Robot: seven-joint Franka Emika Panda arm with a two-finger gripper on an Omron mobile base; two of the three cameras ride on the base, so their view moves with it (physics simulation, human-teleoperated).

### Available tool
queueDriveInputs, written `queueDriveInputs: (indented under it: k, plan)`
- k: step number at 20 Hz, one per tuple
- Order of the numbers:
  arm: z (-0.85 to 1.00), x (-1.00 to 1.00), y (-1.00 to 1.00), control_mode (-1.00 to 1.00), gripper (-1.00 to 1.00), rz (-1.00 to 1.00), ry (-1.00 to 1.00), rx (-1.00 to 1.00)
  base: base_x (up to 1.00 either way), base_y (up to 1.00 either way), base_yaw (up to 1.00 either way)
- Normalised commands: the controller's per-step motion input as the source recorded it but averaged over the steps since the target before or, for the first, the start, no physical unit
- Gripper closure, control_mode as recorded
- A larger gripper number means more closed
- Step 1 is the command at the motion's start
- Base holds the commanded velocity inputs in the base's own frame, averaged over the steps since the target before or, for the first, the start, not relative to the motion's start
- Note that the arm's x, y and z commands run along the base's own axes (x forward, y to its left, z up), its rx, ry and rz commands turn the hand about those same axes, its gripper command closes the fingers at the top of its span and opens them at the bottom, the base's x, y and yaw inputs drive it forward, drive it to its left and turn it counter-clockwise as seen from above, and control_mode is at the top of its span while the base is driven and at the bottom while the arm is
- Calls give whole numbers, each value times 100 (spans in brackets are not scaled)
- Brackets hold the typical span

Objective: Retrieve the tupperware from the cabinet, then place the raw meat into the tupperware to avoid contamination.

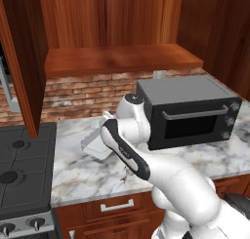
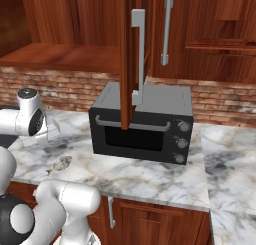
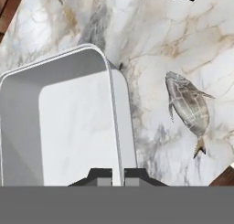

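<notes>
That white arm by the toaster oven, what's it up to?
The white arm's gripper is shut on the rim of the tupperware, holding it low over the marble counter. The raw meat, a small fish-shaped lump, lies on the counter beside the container, not yet in it. The cabinet above stands open, next to the black toaster oven.

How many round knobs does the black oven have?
3, in a column at the right end of the oven front: top, middle, bottom. None look hidden.
</notes>
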Motion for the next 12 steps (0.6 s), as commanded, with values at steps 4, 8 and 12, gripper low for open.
queueDriveInputs:
  k: [4, 8, 12]
  plan:
    - [-50, 21, 26, -100, 100, 13, 8, 0, 0, 0, 0]
    - [-50, 16, 12, -100, 100, 10, 2, 0, 0, 0, 0]
    - [-55, 5, 0, -100, 100, 3, -3, -2, 0, 0, 0]
